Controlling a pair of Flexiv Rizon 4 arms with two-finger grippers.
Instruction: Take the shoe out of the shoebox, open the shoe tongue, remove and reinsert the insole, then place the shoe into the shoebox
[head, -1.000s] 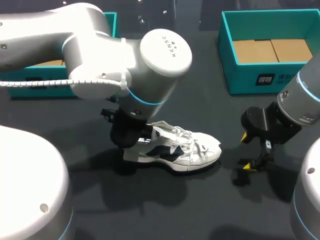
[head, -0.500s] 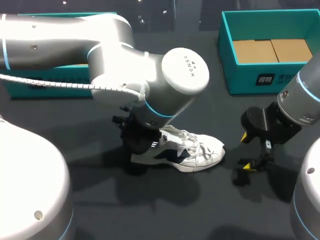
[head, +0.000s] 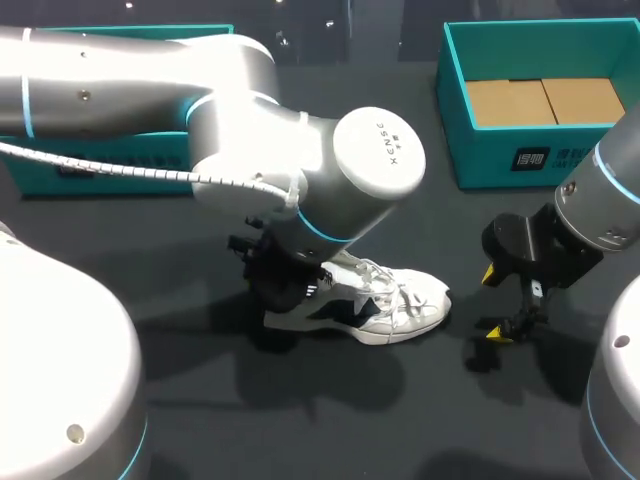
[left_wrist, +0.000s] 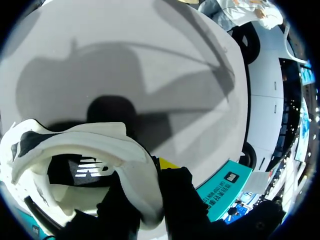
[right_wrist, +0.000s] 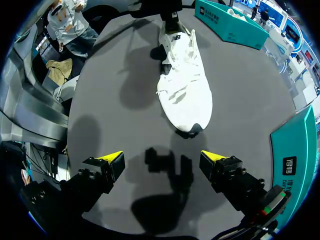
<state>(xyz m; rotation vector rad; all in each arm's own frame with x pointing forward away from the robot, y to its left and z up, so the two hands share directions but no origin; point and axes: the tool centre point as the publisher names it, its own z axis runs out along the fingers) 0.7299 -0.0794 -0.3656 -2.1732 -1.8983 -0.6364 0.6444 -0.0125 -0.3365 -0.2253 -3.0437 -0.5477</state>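
Left claw (left_wrist: 145, 197) is clamped on the shoe (left_wrist: 75, 145) at the heel collar: one finger is seen inside the opening, the other outside with its yellow tip against the heel wall. Right claw (right_wrist: 162, 160) is spread wide with nothing held, parked low over the table (head: 400, 420) just off the toe, not touching. Shoe is out of the box (head: 500, 150) and is set on its sole mid-table, heel under the left wrist, toe pointed at the right claw. Step one is judged done. Laces look done up, so tongue opening, insole out and back in, and return to the box are judged pending. Insole state can't be confirmed from these views. Box is well apart from the shoe, at the far right, open-topped, cardboard floor visible.
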